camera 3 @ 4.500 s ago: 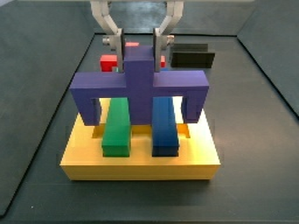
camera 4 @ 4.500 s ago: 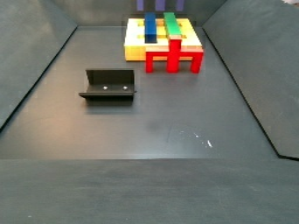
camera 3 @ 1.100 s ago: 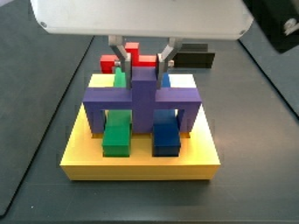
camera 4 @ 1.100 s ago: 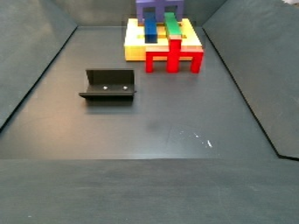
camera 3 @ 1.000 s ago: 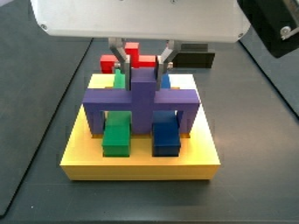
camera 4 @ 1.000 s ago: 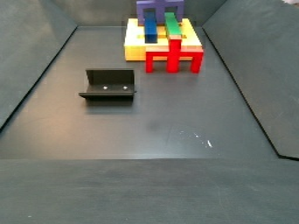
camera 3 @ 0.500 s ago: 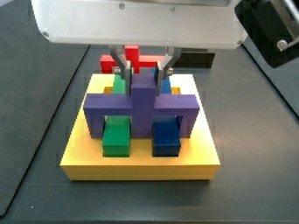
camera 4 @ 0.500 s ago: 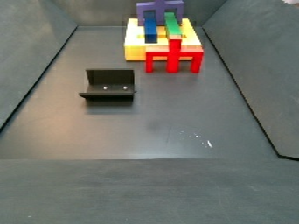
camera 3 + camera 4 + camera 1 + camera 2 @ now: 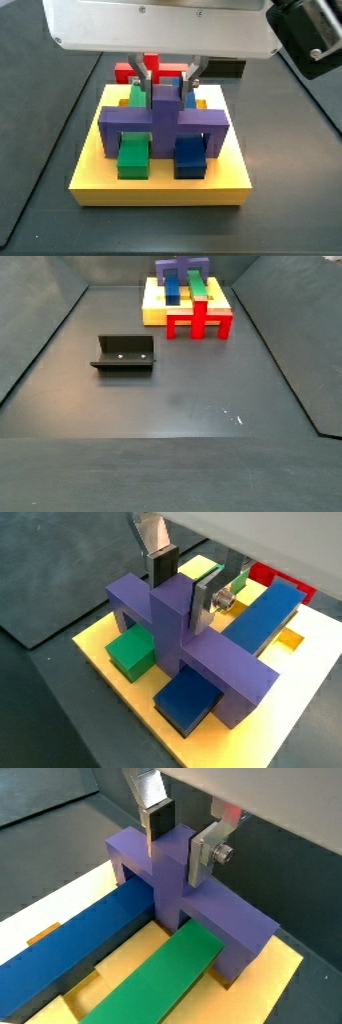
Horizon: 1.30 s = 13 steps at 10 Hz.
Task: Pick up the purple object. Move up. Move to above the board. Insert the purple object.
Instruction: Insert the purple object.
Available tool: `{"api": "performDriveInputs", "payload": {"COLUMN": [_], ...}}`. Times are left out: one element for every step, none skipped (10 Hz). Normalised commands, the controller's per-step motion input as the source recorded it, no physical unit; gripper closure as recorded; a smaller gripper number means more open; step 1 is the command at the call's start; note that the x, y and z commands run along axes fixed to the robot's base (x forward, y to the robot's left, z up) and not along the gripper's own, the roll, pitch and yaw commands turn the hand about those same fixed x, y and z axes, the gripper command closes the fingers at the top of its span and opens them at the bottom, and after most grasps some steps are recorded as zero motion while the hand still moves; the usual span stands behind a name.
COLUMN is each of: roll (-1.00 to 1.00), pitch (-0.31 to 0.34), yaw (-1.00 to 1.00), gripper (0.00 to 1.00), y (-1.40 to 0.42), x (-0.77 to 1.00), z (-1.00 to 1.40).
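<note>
- Since the frame half a second back, my gripper [image 9: 163, 82] has barely moved the purple block [image 9: 163, 124], and its legs still reach down to the yellow board [image 9: 160, 185].
- My fingers [image 9: 158, 564] are closed on the raised ridge of the purple block, one silver plate on each side of it, as both wrist views show [image 9: 159, 816].
- Seen from a side view, the purple block spans most of the board's width, bridging over a green bar [image 9: 134, 155] and a blue bar [image 9: 190, 157] that lie side by side under it.
- Both bars run front to back along the board and stick out from under the purple bridge, as a wrist view shows for the blue bar [image 9: 80, 943] and the green bar [image 9: 154, 978].
- From a side view I cannot tell whether the purple legs are fully seated in the board's slots or only touching its top.
- A red block [image 9: 199, 322] stands near the board's edge, not touching it.
- On the dark floor, well apart from the board [image 9: 155, 315], stands the fixture [image 9: 124, 354].
- My gripper's wide grey body fills the upper part of a side view, directly above the board.
</note>
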Motion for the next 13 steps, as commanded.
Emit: {"api": "performDriveInputs", "payload": {"roll": [0.00, 0.00, 0.08, 0.09, 0.15, 0.18, 0.17, 0.12, 0.16, 0.24, 0.30, 0.31, 0.21], "pitch": [0.037, 0.000, 0.000, 0.000, 0.000, 0.000, 0.000, 0.029, 0.041, 0.046, 0.041, 0.044, 0.000], "yaw": [-0.05, 0.01, 0.07, 0.03, 0.01, 0.00, 0.00, 0.00, 0.00, 0.03, 0.00, 0.00, 0.00], "gripper": [1.00, 1.00, 1.00, 1.00, 1.00, 1.00, 1.00, 1.00, 1.00, 1.00, 1.00, 1.00, 1.00], "y": [0.10, -0.08, -0.34, -0.22, -0.07, 0.00, 0.00, 0.00, 0.00, 0.00, 0.00, 0.00, -0.01], "x": [-0.01, -0.14, -0.04, -0.01, 0.00, 0.05, 0.13, 0.13, 0.06, 0.03, 0.10, 0.07, -0.02], "z": [0.05, 0.11, 0.22, 0.04, -0.03, -0.08, 0.00, 0.03, 0.10, 0.17, 0.01, 0.00, -0.01]}}
